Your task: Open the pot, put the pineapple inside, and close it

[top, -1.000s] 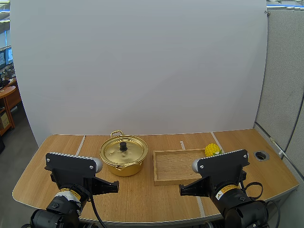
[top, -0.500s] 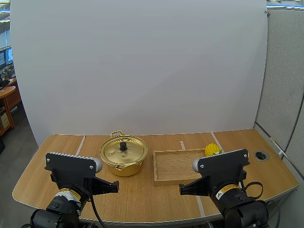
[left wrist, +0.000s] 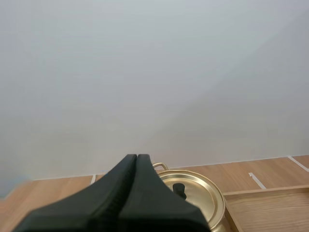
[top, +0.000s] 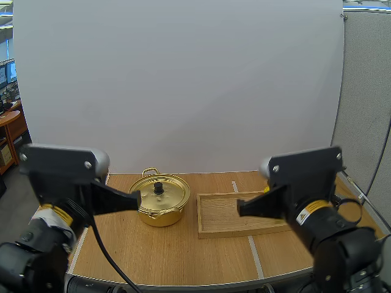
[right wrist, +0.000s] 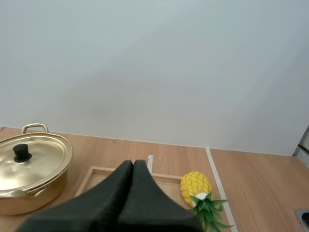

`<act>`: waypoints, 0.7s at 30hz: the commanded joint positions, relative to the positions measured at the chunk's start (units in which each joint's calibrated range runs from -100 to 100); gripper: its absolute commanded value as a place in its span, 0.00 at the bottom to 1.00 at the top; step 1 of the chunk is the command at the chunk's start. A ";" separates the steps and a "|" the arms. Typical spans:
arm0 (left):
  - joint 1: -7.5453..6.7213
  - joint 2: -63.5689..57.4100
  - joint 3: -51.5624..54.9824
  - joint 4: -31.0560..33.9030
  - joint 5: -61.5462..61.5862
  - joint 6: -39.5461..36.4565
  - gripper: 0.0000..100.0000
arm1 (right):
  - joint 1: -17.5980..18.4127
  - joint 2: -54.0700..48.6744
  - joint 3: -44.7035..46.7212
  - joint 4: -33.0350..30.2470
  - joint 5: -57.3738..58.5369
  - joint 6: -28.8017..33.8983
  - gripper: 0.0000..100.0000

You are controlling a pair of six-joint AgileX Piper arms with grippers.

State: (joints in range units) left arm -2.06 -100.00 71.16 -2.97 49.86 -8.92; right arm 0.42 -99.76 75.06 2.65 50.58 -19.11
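Found the gold pot point(top: 160, 213) standing left of centre on the wooden surface point(top: 183, 256), with the lid point(top: 168, 194) seated on it and its black knob point(top: 159, 187) upright in the middle. Saw the wooden tray point(top: 219, 215) just to the right of the pot, apart from it, its long side running left to right. Spotted the pineapple point(right wrist: 195, 183) at the tray's far right end, yellow body lying down and green leaves pointing to the near right. Could not tell whether it lay inside the rim or on it.

Had the left hand point(top: 137, 199) up off the surface at the near left, clenched on nothing, tip aimed right at the pot's left edge. Looked along its fingers point(left wrist: 128, 183) in the left wrist view. Found them pressed together into one dark wedge, with the pot and knob just beyond the tip.

Had the right hand point(top: 239, 210) up at the near right in the same way, clenched and empty, tip aimed left and over the tray as seen from above. Looked along its fingers point(right wrist: 123, 188) in the right wrist view, lying together as a single wedge. Saw the tray beyond them, the pineapple just to the right of the tip and the pot well off to the left.
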 commanded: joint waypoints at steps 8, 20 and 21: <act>0.11 0.00 -16.42 0.45 25.43 2.41 0.00 | -0.20 -0.24 -15.00 -0.52 25.33 0.51 0.00; 0.11 0.00 -22.58 0.45 47.96 2.41 0.00 | -0.20 -0.24 -21.52 -1.09 48.45 0.51 0.00; 0.11 0.00 -22.58 0.45 49.65 2.41 0.00 | -0.20 -0.24 -21.81 -1.09 49.42 0.51 0.00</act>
State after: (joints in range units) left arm -2.06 -100.00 48.96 -2.97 94.98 -6.75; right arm 0.42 -100.00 54.35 2.17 95.91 -19.11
